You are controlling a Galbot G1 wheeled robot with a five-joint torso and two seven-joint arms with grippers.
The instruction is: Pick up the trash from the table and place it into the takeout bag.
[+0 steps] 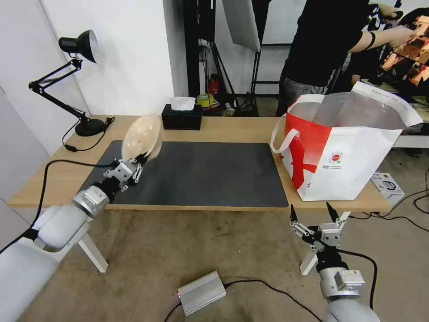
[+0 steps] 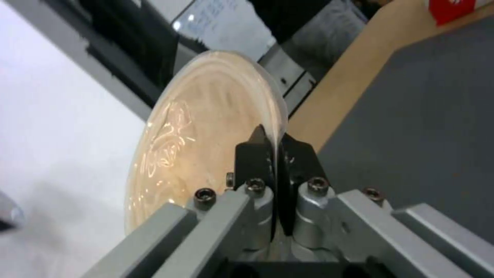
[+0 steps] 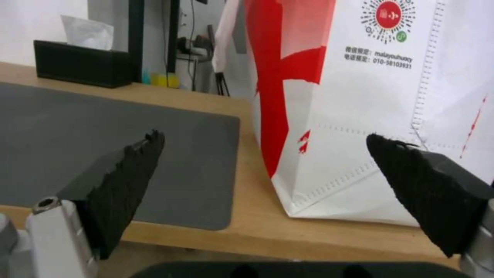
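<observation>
A beige shallow pulp bowl (image 1: 142,136) is held up on edge above the left end of the dark grey mat (image 1: 201,174), its hollow side facing the camera on the robot's head. The left claw (image 1: 142,158) grips it by the lower rim, the two black fingers (image 2: 252,160) closed on either side of the thin edge. The bowl hangs clear of the counter (image 1: 232,127), touching nothing but the claw.

The mat lies flat and bare across the middle of the light-wood counter, leaving open room between the bowl and the takeout bag (image 1: 344,147). The bag stands upright at the counter's right end, just beside the mat's right edge, with its mouth wide open, silver lining showing and a white strap handle hanging toward the mat.

The right claw (image 1: 313,213) hovers a little above and in front of the counter's front edge, before the bag, its fingers spread wide and empty.

A black tissue box (image 1: 181,116) sits at the counter's far edge, and a black desk lamp (image 1: 67,80) stands at the far left corner.
</observation>
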